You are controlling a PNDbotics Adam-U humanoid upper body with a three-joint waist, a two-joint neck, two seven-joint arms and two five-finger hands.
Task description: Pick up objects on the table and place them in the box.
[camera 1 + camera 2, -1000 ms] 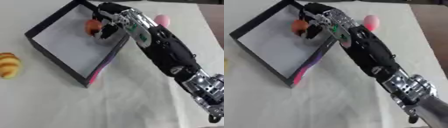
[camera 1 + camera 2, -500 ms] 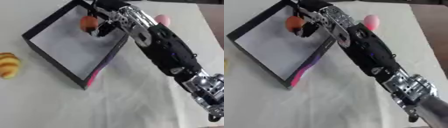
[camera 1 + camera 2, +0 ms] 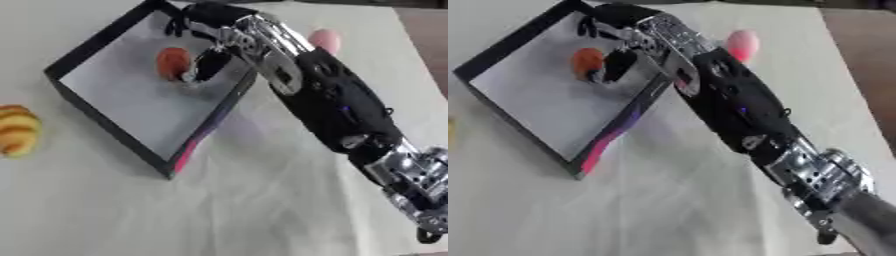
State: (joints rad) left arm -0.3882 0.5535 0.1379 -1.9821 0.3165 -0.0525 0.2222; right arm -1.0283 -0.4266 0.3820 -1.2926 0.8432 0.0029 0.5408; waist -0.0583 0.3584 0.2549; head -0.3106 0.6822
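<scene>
A black-walled box (image 3: 103,126) with a pale floor lies askew at the upper left of the table. A round orange-red object (image 3: 171,62) rests on its floor near the far right corner. My right arm reaches in from the lower right, and my right hand (image 3: 213,26) hangs over that corner with its fingers spread open. One dark finger (image 3: 206,66) points down just to the right of the orange-red object; I cannot tell whether it touches. A pink rounded object (image 3: 742,43) lies on the table beyond the arm. My left hand shows in neither view.
A golden croissant (image 3: 16,131) lies on the table at the left edge, outside the box. The box's near right wall has a pink streak (image 3: 187,154). A pale cloth (image 3: 219,215) covers the table.
The hand was curled round the orange-red object above the box's far corner; its fingers have since spread and the object now sits lower, on the box floor.
</scene>
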